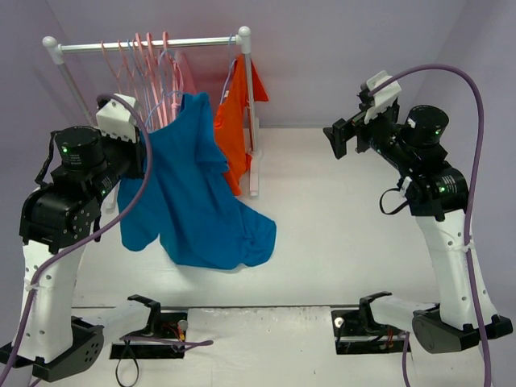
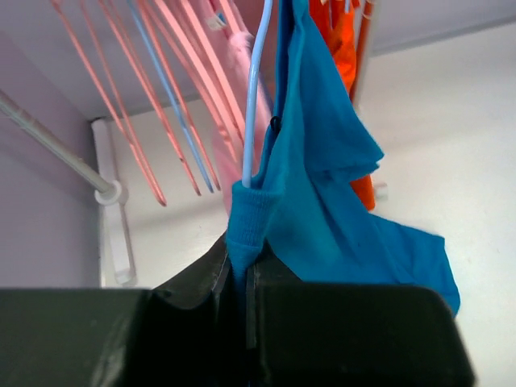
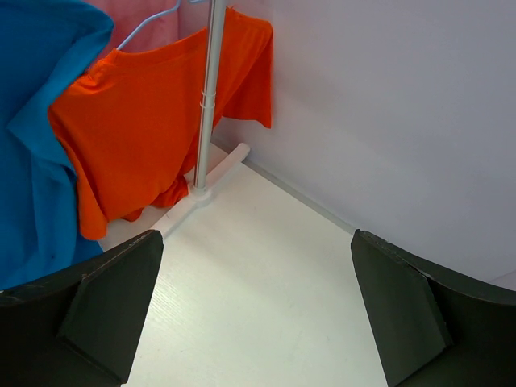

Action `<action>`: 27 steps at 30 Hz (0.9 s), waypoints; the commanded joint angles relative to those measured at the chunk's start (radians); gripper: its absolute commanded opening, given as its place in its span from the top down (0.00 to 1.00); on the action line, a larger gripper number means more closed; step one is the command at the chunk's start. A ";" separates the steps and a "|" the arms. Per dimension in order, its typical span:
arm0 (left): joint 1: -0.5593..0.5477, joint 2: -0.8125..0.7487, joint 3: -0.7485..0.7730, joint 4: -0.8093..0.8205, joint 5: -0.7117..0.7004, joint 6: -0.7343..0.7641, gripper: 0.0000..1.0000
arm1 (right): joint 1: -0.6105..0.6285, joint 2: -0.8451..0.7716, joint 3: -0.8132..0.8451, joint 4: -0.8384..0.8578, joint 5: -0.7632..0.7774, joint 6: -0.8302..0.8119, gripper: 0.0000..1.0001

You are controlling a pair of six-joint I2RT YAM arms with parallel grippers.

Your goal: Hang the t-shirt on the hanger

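The bright blue t-shirt [image 1: 193, 193] hangs from the rack end and drapes down clear of the table. My left gripper [image 1: 149, 133] is raised beside it, shut on a ribbed edge of the t-shirt [image 2: 246, 214]; in the left wrist view the gripper [image 2: 240, 262] has the cloth pinched between its jaws. The pale blue hanger [image 2: 255, 89] runs down as a thin wire into that gripped fold, and it shows faintly among the pink hangers in the top view [image 1: 167, 76]. My right gripper [image 1: 334, 139] is open and empty above the table, right of the rack, also seen in the right wrist view [image 3: 254, 242].
A white clothes rack [image 1: 145, 44] stands at the back left with several pink hangers [image 1: 133, 64]. An orange garment [image 1: 234, 137] hangs by the rack's right post [image 3: 208, 97]. The rack's foot [image 3: 201, 201] rests on the white table. Grey walls close the back and right.
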 commanded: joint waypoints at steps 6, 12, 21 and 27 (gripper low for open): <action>0.001 0.006 0.045 0.280 -0.140 -0.007 1.00 | 0.001 -0.019 -0.007 0.108 -0.018 0.010 0.00; 0.001 0.018 0.030 0.281 -0.103 0.007 1.00 | 0.002 -0.029 -0.027 0.116 -0.017 0.009 0.00; -0.132 0.040 0.032 0.303 0.235 -0.055 1.00 | 0.001 -0.034 -0.034 0.122 -0.012 0.009 0.00; -0.189 0.015 0.034 0.303 0.214 -0.089 1.00 | 0.002 -0.039 -0.034 0.125 -0.012 0.007 0.00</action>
